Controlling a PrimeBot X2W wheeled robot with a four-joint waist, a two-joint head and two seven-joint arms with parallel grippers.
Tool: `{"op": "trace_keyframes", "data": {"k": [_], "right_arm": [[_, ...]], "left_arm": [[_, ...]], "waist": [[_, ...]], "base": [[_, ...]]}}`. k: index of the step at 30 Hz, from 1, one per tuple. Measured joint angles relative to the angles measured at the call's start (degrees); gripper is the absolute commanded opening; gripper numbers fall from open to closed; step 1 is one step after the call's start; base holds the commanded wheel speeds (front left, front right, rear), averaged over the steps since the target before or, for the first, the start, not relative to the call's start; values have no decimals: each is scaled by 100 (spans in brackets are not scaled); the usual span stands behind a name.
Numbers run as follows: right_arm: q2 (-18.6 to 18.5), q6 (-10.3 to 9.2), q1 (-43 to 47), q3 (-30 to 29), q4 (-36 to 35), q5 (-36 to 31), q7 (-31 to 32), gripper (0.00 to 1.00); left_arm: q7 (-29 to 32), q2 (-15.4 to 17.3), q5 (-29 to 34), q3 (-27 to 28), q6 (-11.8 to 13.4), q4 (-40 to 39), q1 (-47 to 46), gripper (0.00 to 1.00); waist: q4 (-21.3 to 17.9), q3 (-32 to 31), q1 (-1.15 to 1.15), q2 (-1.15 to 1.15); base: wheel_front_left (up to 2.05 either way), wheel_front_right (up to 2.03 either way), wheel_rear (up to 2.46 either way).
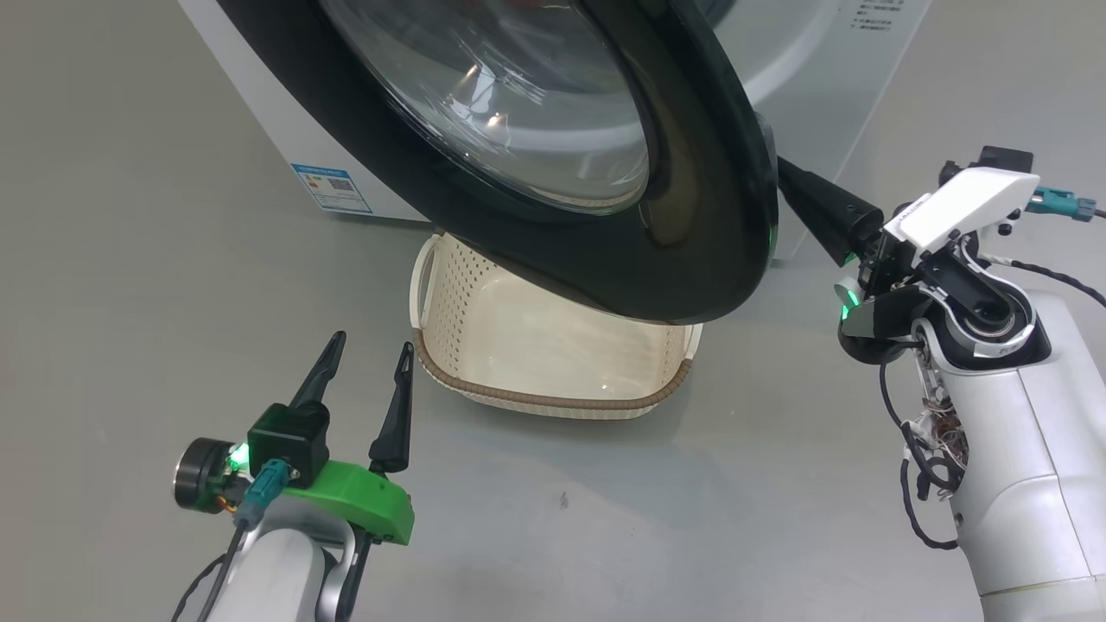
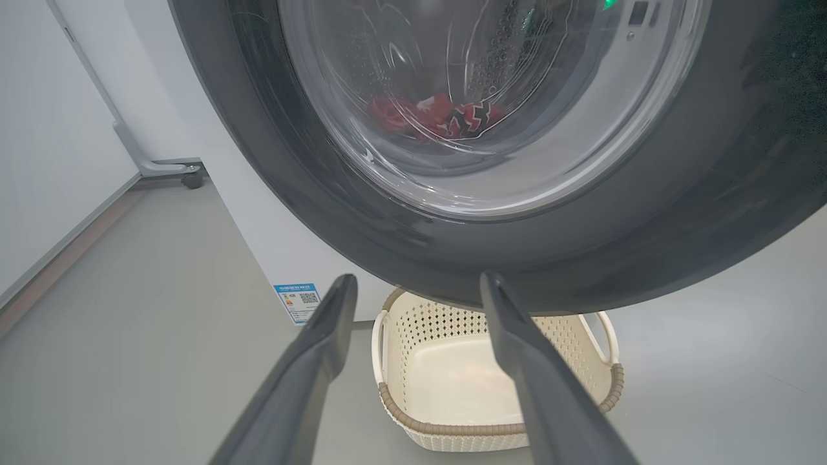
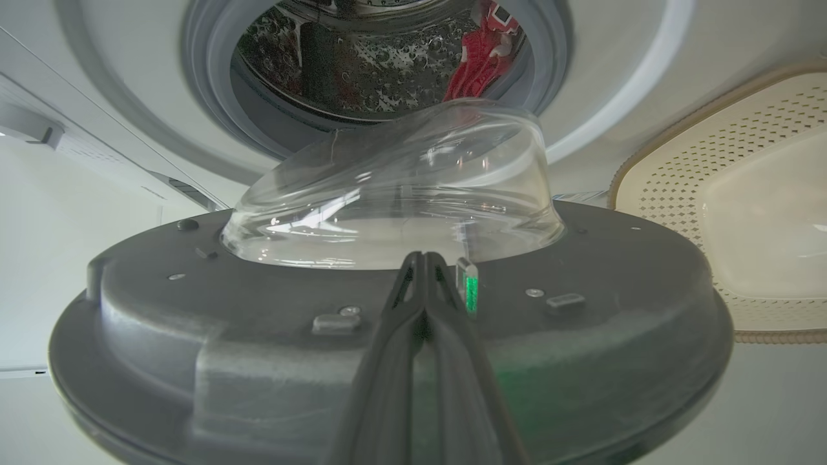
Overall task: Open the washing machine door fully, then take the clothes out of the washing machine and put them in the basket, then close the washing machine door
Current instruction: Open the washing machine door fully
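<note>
Your right tool, fingers pressed together, is lying against the grey inner face of the washing machine door, which is hanging half open above the basket. The door is likely heavy, stiff and glossy-rimmed, so push there. Your left tool is hovering spread.

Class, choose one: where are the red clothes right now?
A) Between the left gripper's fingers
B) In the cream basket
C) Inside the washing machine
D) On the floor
C: the clothes lie inside the washing machine; the basket shows a bare floor and the left gripper stands open, holding nothing.
</note>
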Motion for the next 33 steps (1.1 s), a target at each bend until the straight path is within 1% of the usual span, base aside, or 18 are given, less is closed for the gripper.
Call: {"op": "trace_keyframes", "data": {"k": [3, 13, 15, 21, 25, 28, 33], "right_arm": [[9, 2, -41, 64, 44, 45, 127, 0], [-3, 11, -81, 109, 115, 148, 424, 0], [-7, 53, -81, 127, 137, 149, 483, 0], [-7, 62, -75, 232, 147, 209, 659, 0], [0, 112, -55, 346, 140, 259, 780, 0], [16, 162, 18, 434, 135, 286, 859, 0], [60, 179, 190, 564, 99, 356, 998, 0]], "left_arm": [[0, 0, -21, 7, 71, -5, -8, 100], [0, 0, -42, -3, 123, -4, -13, 100], [0, 0, -43, -4, 138, -4, -14, 100], [0, 0, -62, -22, 145, -2, -14, 100], [0, 0, -62, -26, 149, 3, -14, 100], [0, 0, -77, -44, 149, 29, -14, 100], [0, 0, -92, -123, 149, 75, -14, 100]], "waist": [[42, 37, 0, 0], [60, 48, 0, 0], [53, 40, 0, 0], [34, 3, 0, 0], [23, -28, 0, 0], [17, -70, 0, 0], [26, -158, 0, 0]], "base": [[0, 0, 0], [0, 0, 0], [0, 0, 0], [0, 0, 0], [0, 0, 0], [0, 0, 0], [0, 0, 0]]}}
